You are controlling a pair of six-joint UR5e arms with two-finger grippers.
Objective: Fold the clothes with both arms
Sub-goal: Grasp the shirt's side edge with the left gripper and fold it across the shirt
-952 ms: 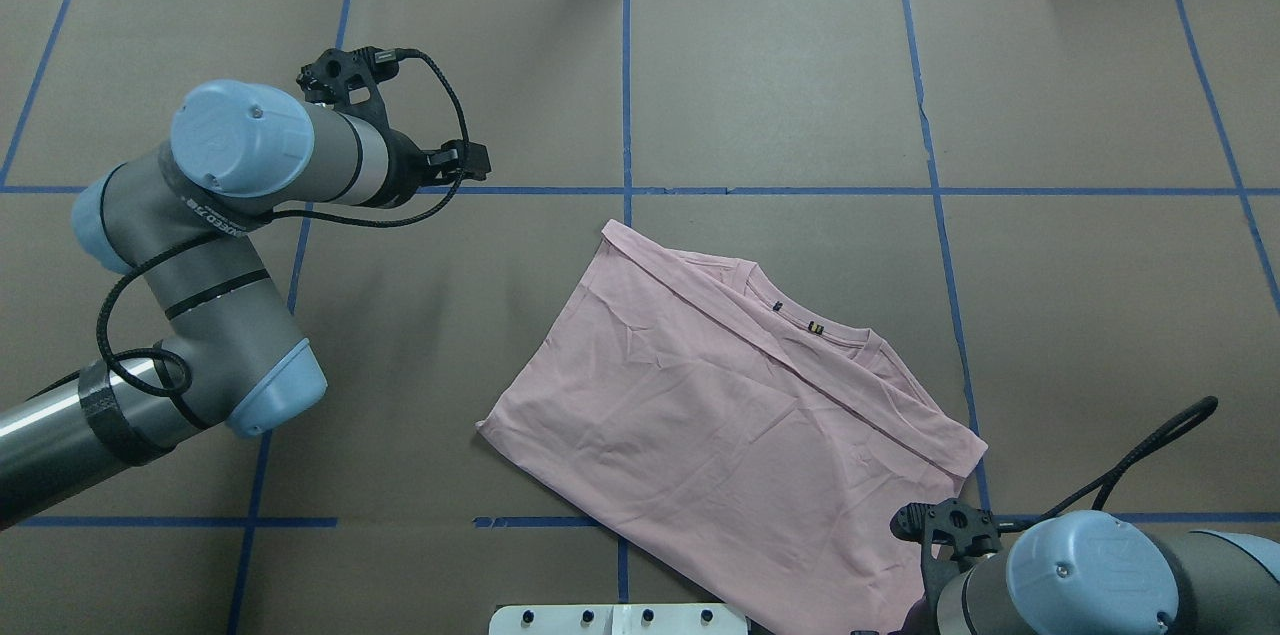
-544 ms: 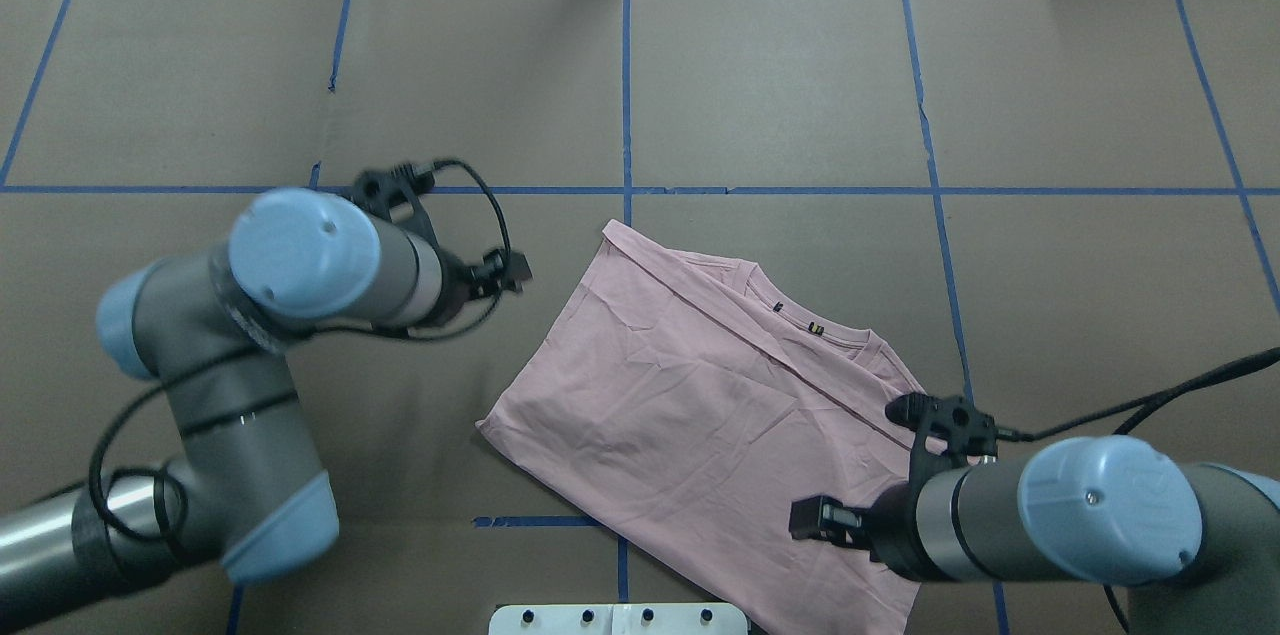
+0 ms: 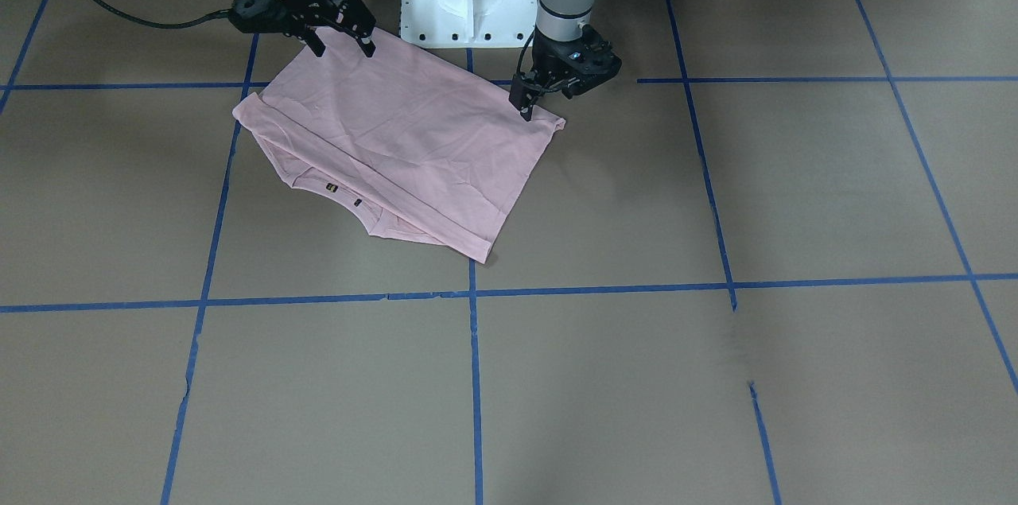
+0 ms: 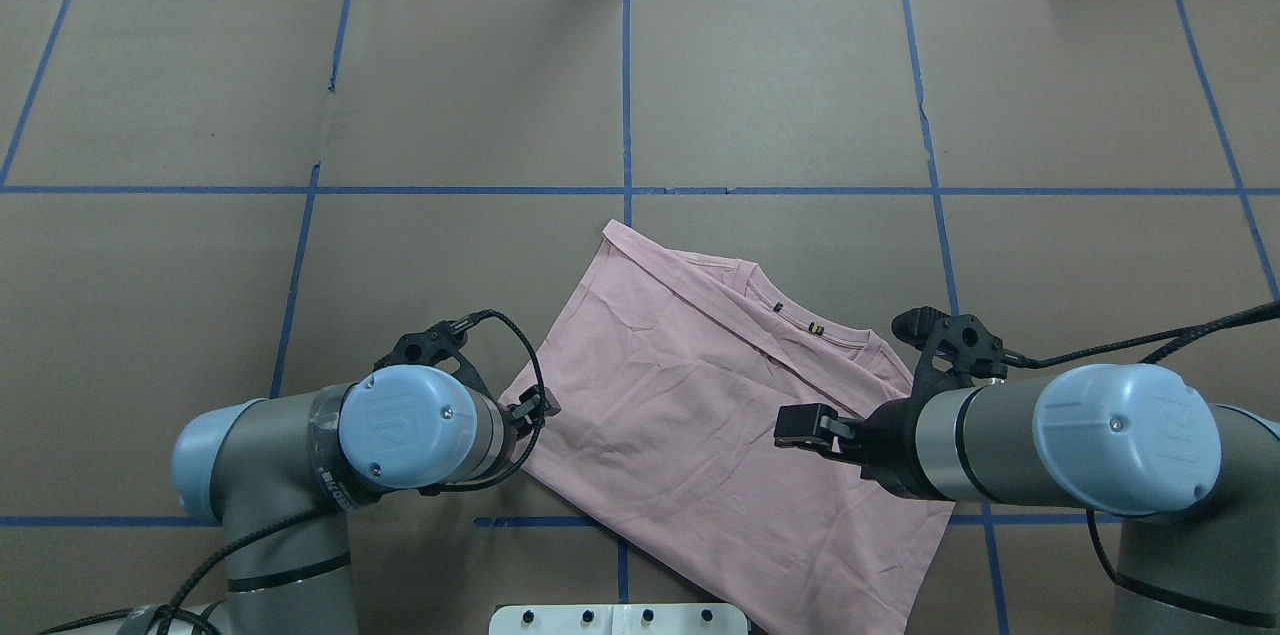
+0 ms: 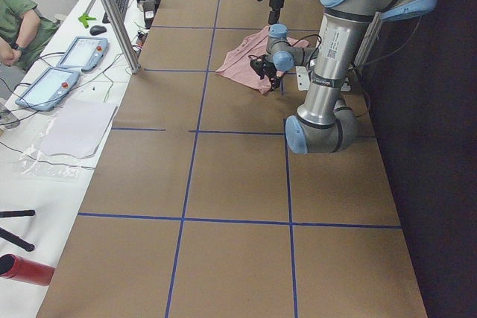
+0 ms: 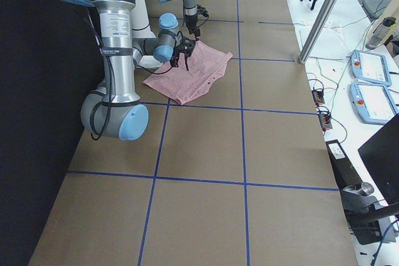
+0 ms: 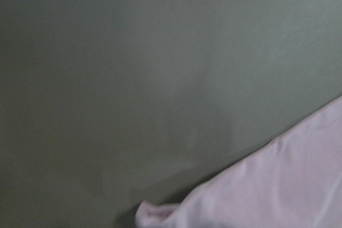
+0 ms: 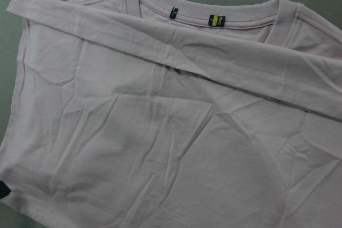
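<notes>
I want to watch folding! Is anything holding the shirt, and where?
No. The right gripper is open above the T-shirt; the left gripper is at its corner, also open.

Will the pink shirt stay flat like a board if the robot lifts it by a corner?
Probably not: the T-shirt lies wrinkled and folded over, so it likely droops. It looks thin, so probably light.

The table (image 4: 780, 75) beneath the left gripper (image 3: 547, 101) and right gripper (image 3: 344, 52) is papered brown and ruled into squares by blue tape lines (image 4: 627, 95). Far ahead of both, past a metal post (image 5: 112, 13), a white bench (image 5: 45, 199) holds two pendant screens (image 5: 80, 51).
</notes>
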